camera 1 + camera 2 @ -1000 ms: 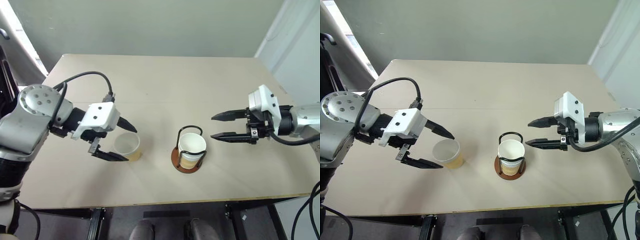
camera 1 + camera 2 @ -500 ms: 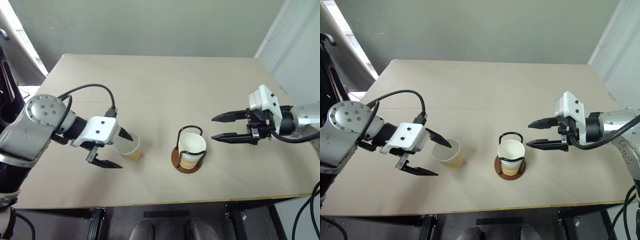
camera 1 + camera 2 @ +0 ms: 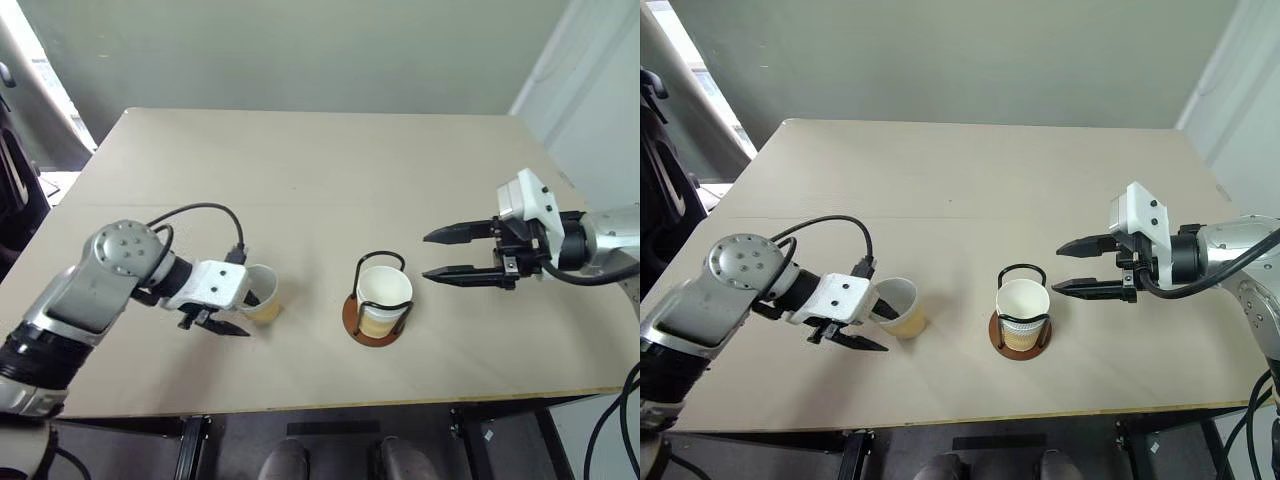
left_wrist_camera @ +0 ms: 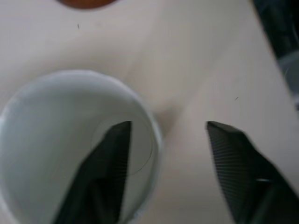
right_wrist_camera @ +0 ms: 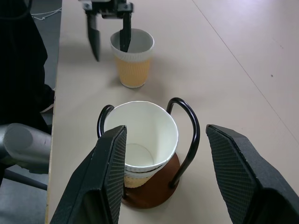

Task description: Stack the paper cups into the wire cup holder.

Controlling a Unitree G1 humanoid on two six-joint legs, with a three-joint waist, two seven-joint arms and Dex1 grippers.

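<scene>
Your left gripper [image 3: 876,327] is above the table [image 3: 970,190], straddling the rim of the loose paper cup [image 3: 902,308]: one finger [image 4: 110,163] sits inside the cup's white interior, the other finger [image 4: 233,158] outside its wall, jaws partly open with a gap still showing on the outer side, so no firm pinch can be told. That cup stands upright on the table, left of the wire cup holder [image 3: 1019,330] and clearly apart from it. In the holder you've got stacked cups [image 5: 140,135] seated on the reddish-brown base between the two black wire loops, a second cup's rim showing under the top one. Your right gripper [image 3: 1080,266] hovers above the table to the right of the holder, pointing toward it, jaws well apart and holding nothing.
</scene>
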